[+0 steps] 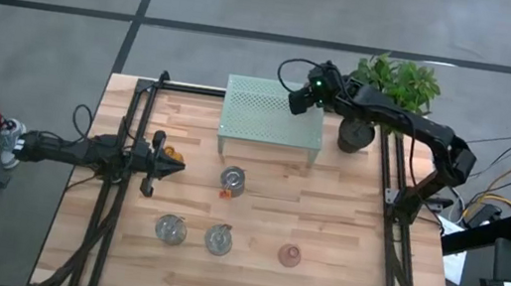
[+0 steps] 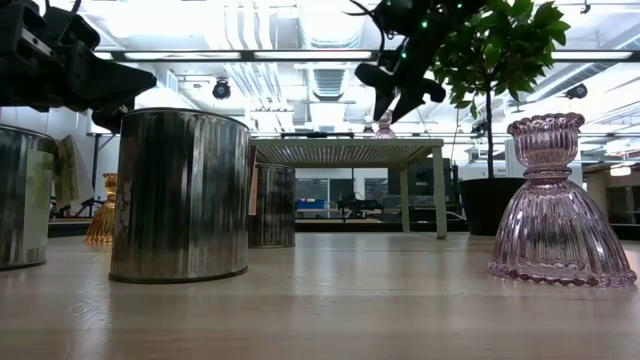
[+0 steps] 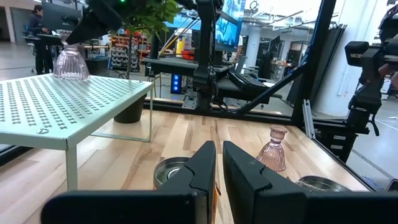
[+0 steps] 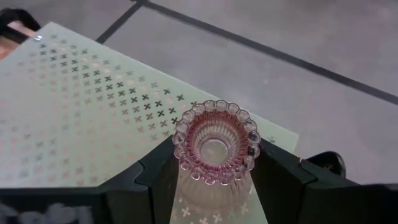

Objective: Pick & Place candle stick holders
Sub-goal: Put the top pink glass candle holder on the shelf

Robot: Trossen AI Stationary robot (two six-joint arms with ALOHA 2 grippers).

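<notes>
One pale pink holder (image 4: 216, 142) stands upright on the far right corner of the green mesh shelf (image 1: 260, 114). It also shows in the left wrist view (image 3: 70, 62). My right gripper (image 1: 300, 97) is open just above it, one finger on either side of its beaded rim. The second pink holder (image 1: 291, 256) stands on the table at the near right. The amber holder (image 1: 174, 155) stands at the left, below my left gripper (image 1: 155, 161), which is shut, empty and held above the table. The jar with the orange tag (image 1: 232, 181) and two other jars (image 1: 170, 228) (image 1: 219, 239) stand in the middle. My right gripper's fingers (image 4: 155, 177) flank the pink holder's beaded rim (image 4: 186, 127) from above, pointing down. Whether they touch it, I cannot tell. The holder stands upright on the shelf top.
A potted green plant (image 1: 396, 81) stands at the far right beside the shelf, close to my right arm. Black frame rails (image 1: 113, 193) run along both table sides. There is bare wood along the near edge. A person (image 3: 38, 25) shows in the room behind.
</notes>
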